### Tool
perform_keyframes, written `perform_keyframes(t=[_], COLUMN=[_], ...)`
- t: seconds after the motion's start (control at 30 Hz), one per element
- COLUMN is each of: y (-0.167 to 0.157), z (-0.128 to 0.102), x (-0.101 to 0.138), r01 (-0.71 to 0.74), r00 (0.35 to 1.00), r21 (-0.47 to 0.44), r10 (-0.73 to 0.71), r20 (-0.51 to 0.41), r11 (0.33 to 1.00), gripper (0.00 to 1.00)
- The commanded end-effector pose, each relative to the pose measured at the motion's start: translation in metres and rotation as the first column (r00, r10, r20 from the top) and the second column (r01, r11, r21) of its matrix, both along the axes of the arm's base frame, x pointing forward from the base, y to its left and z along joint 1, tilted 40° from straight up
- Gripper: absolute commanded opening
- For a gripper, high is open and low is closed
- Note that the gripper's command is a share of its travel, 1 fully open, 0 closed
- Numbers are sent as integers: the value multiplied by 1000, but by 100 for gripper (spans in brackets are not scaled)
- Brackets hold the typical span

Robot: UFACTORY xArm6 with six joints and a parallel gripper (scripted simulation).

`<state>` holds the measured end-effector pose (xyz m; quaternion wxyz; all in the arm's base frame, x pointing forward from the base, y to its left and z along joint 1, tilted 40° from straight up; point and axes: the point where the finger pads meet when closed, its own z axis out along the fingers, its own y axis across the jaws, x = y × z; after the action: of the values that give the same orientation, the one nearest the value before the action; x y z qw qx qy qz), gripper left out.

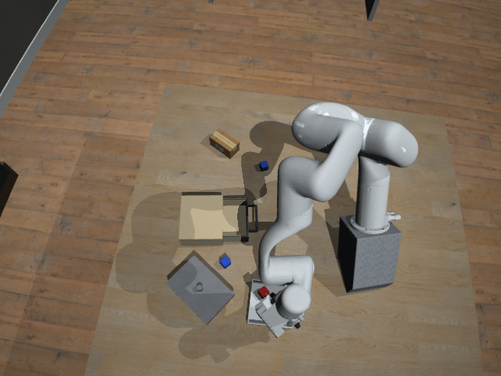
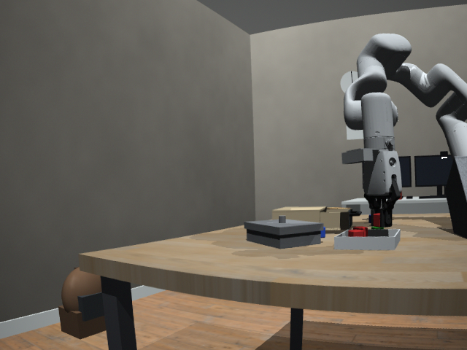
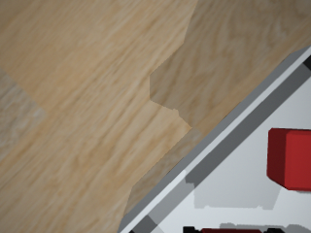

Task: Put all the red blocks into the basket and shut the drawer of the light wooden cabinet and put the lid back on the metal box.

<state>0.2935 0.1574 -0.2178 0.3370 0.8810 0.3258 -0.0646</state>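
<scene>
Red block [image 2: 376,219] in gripper [image 2: 381,221] above basket [image 2: 366,241] (no legible markings)

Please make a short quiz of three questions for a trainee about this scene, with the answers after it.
1. True or false: the gripper holds nothing.
2. The drawer of the light wooden cabinet is: A) open B) fully shut C) removed.
3. How many blue blocks lie on the table outside the basket?

Key: 1 false, it is shut on a red block; 2 A; 3 two.
</scene>
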Motion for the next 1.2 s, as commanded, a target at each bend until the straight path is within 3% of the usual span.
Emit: perform_keyframes(t=[0.0,1.17], y=[0,-21], z=[-2,-28], x=[2,5], r01=[-1,-1], r00=[1000,1000], r21=[3,3], r10=[1,1], r20=[3,3], r11=[1000,1000], gripper=[0,0])
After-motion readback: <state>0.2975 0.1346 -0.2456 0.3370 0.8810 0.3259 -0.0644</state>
